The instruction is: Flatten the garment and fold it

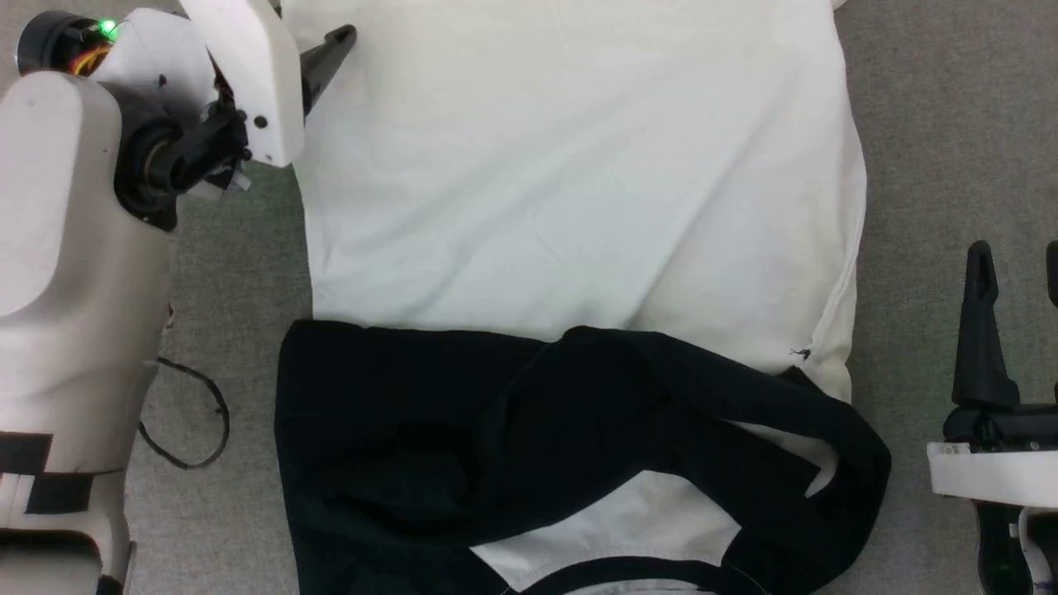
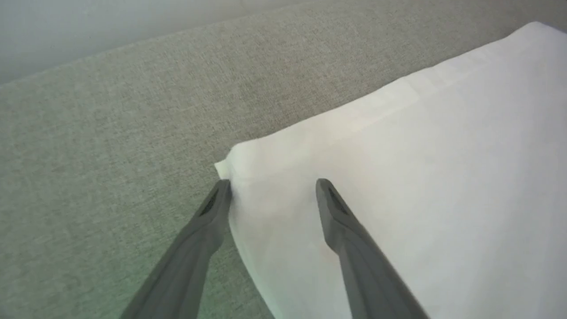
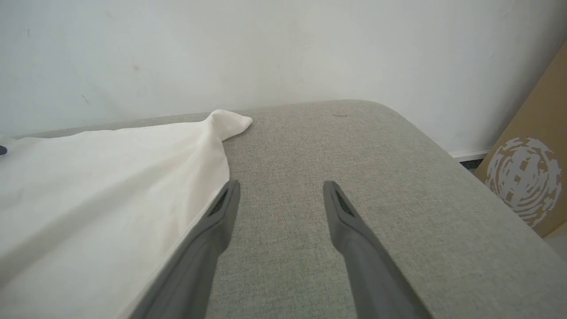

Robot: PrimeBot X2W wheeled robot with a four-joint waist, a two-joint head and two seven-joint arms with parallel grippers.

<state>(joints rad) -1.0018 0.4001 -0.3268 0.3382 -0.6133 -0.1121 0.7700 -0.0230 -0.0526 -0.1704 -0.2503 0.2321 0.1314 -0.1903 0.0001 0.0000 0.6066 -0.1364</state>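
Hovering left pincer [image 2: 272, 188]: spread, straddling the garment [image 2: 398, 177] corner mid-frame; I'd pinch both layers.
Right pincer [image 3: 281, 190]: spread, empty, lower right.

The left arm [image 1: 58, 273] wears a smooth cream-white shell, with black bands [image 1: 50, 487] near its base and a black joint [image 1: 165, 161]. A green light [image 1: 107, 29] glows beside orange wires [image 1: 87, 58]. The left gripper [image 2: 273, 181] and right gripper [image 3: 281, 183] carry long, tapering dark grey fingers [image 3: 359, 248]. The right one's fingers rise from a white block [image 1: 992, 475].
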